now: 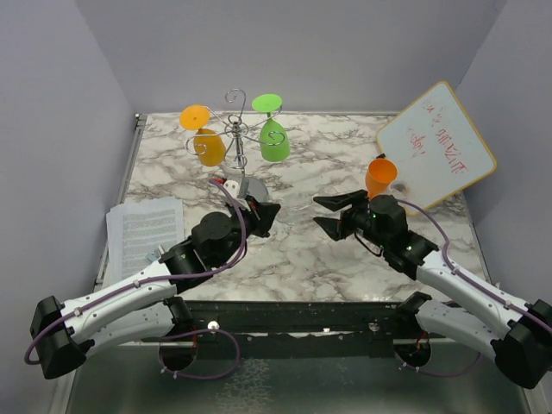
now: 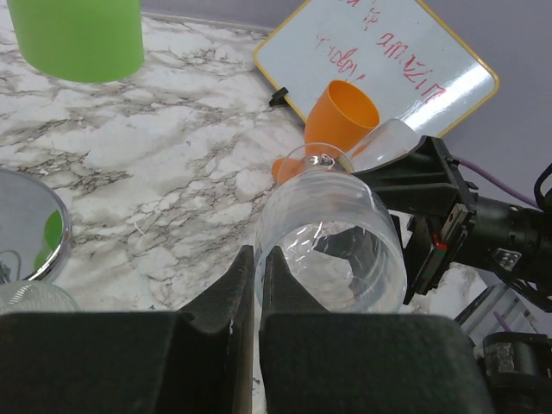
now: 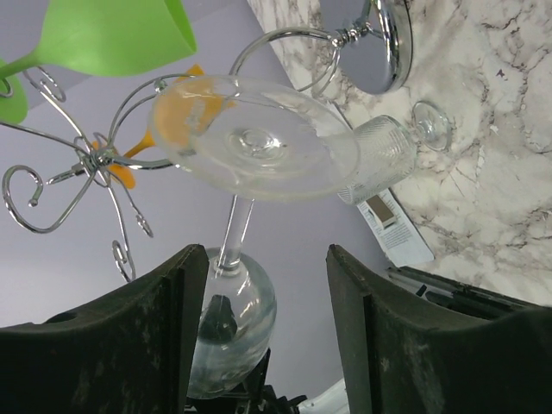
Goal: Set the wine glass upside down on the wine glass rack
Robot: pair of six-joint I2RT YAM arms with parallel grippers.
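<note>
While the left gripper (image 2: 257,285) pinches the bowl wall of the clear wine glass (image 2: 332,250), holding it sideways above the table (image 1: 302,254), nearer than the rack (image 1: 235,129) and right of it, the right gripper (image 1: 319,212) has its fingers spread wide, facing the glass's foot.

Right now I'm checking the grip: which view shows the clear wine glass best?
Right wrist: the clear wine glass shows its foot, stem and bowl together. Left wrist shows its bowl close up, with its foot beyond. In top external I cannot make it out.
</note>
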